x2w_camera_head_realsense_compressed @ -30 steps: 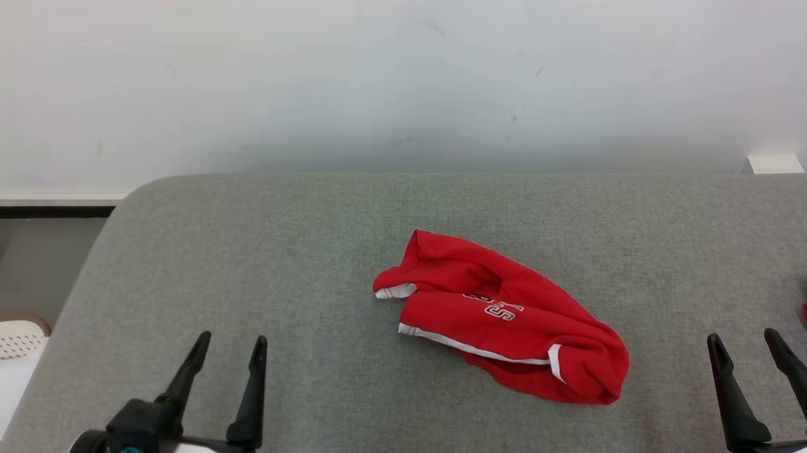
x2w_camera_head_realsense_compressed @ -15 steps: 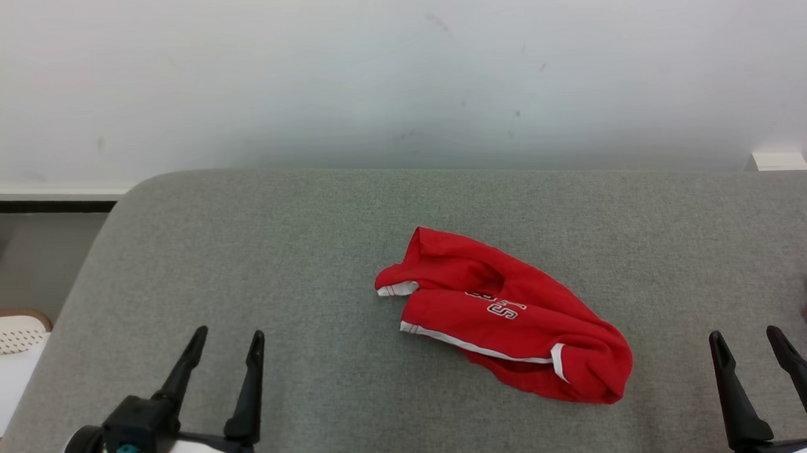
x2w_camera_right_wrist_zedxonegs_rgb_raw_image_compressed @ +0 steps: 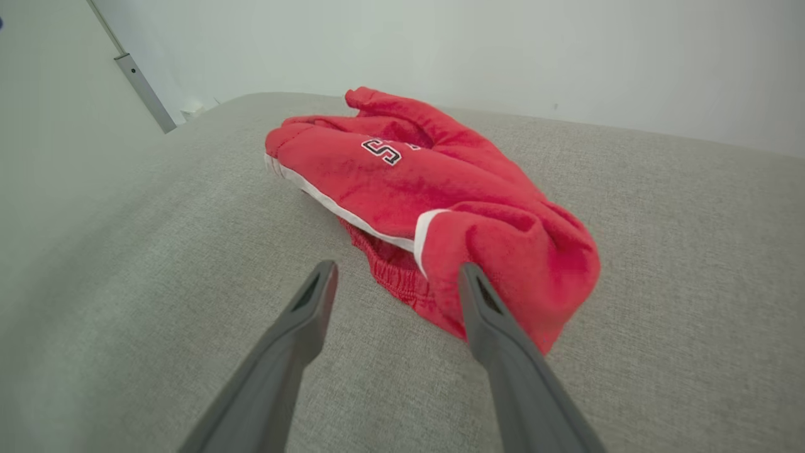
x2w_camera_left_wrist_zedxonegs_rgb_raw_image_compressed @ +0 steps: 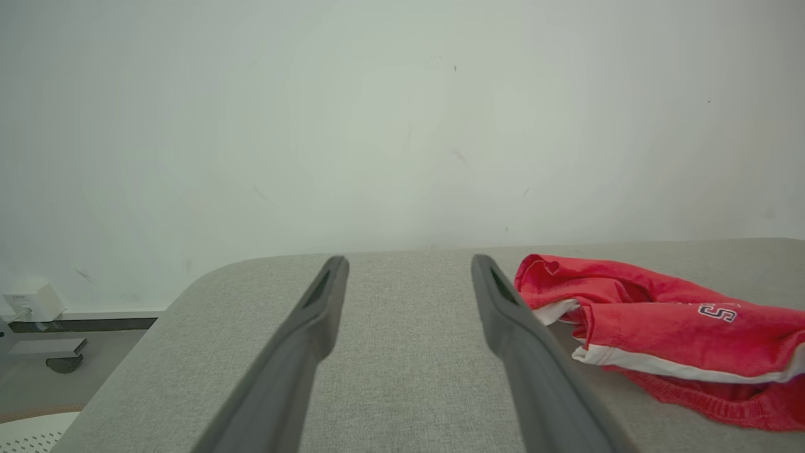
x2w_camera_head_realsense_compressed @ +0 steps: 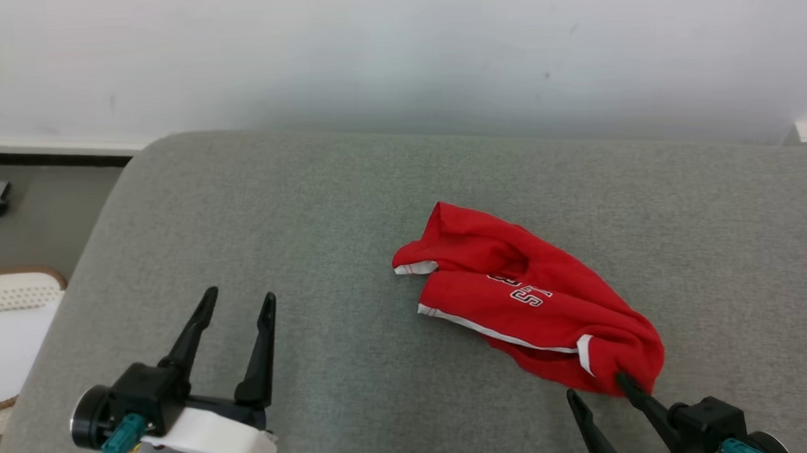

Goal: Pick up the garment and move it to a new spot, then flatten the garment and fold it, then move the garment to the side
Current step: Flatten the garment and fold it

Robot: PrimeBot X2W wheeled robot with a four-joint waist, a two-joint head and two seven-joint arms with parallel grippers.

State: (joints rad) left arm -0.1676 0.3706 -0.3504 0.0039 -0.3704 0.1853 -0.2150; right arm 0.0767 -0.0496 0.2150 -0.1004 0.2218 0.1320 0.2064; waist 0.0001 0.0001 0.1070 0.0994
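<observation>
- As the head camera tips and swings, the whole picture slides, so the grey cloth-covered table (x2w_camera_head_realsense_compressed: 307,210) only seems to move. It sits just where it was.
- Red garment (x2w_camera_head_realsense_compressed: 515,296) lies crumpled a little right of the table's middle, white trim and lettering up. It's the same heap as a second ago, not yet lifted.
- Here's the real change: the right pincer (x2w_camera_head_realsense_compressed: 596,385) has swung in from the far right edge to the garment's near, bunched end!
- It's spread wide and holds nothing. In the right wrist view one finger (x2w_camera_right_wrist_zedxonegs_rgb_raw_image_compressed: 497,333) overlaps the red lump while the other hangs over bare table beside the waistband. Whether it's touching, I can't tell.
- My read: the pick-up is just opening, and that lump looks like the chosen grip.
- Left pincer (x2w_camera_head_realsense_compressed: 239,293) hovers at the left, well apart from the garment, spread wide and empty.
</observation>
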